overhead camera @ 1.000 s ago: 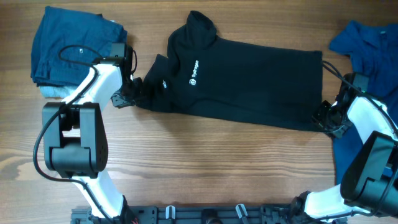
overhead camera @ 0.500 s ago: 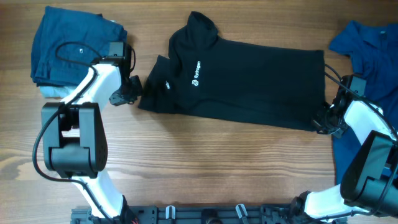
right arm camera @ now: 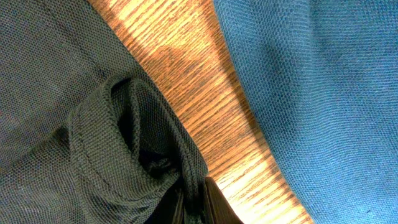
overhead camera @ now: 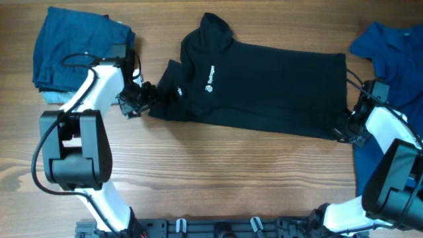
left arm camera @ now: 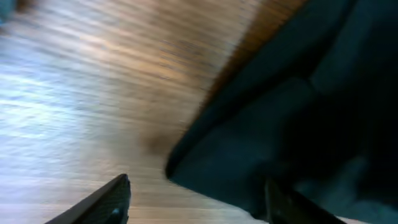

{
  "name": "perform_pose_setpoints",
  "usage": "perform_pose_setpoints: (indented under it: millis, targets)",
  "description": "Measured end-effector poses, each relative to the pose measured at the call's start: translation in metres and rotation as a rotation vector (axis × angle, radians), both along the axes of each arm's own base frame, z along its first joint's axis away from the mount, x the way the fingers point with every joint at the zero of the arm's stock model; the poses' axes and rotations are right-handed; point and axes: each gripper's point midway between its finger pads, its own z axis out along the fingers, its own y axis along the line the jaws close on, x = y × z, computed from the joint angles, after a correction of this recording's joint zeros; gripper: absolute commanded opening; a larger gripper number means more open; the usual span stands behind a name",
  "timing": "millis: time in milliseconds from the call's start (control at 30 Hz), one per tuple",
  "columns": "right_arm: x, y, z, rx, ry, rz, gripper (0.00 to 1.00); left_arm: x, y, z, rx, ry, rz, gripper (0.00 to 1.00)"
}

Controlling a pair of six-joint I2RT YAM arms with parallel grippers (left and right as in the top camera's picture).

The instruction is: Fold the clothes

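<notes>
A black shirt lies spread flat across the middle of the table, collar toward the left. My left gripper is at the tip of its left sleeve. In the left wrist view that gripper is open, and the sleeve's edge reaches in between the blurred fingers. My right gripper is at the shirt's front right hem corner. In the right wrist view it is shut on a bunched fold of the black fabric.
A folded blue pile sits at the back left, just behind my left arm. A loose blue garment lies along the right edge, also close beside the pinched hem. Bare wood fills the front.
My left gripper has opened and shifted slightly right, back to the sleeve tip. My right gripper has shut on the hem corner and stayed in place.
</notes>
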Motion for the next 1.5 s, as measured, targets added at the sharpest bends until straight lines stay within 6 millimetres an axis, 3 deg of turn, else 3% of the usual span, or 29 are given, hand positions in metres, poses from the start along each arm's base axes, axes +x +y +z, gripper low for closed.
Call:
perform_pose_setpoints:
  millis: [167,333,633,733,967,1100,1300,1367,1500]
  targets:
    - [0.000,0.000,0.000,0.000,0.000,-0.001,0.11,0.003,-0.012,-0.012,-0.074,-0.018,0.092,0.53]
    - [0.000,0.000,0.000,0.000,0.000,-0.001,0.12,-0.007,-0.013,-0.019,-0.089,-0.001,0.172,0.31]
    - [0.001,0.001,0.000,0.007,-0.003,0.000,0.14,-0.033,-0.018,-0.018,-0.110,0.122,0.237,0.61]
    - [0.001,0.001,0.000,0.007,-0.004,0.000,0.15,-0.039,-0.017,-0.017,-0.105,0.149,0.246,0.61]
    - [0.001,0.001,0.000,0.011,-0.006,0.000,0.16,-0.021,-0.022,-0.016,-0.115,0.077,0.252,0.57]
    - [0.001,0.003,0.000,0.017,-0.008,0.001,0.17,-0.016,-0.029,-0.017,-0.070,0.048,0.233,0.61]
    - [0.002,0.003,0.000,0.022,-0.011,0.002,0.17,-0.016,-0.027,-0.019,0.022,0.027,0.222,0.11]
    - [0.002,0.004,0.000,0.023,-0.011,0.002,0.17,-0.016,-0.024,-0.019,0.036,0.028,0.228,0.04]
    - [0.002,0.004,0.000,0.024,-0.011,0.002,0.17,-0.016,-0.016,-0.021,0.084,0.021,0.228,0.04]
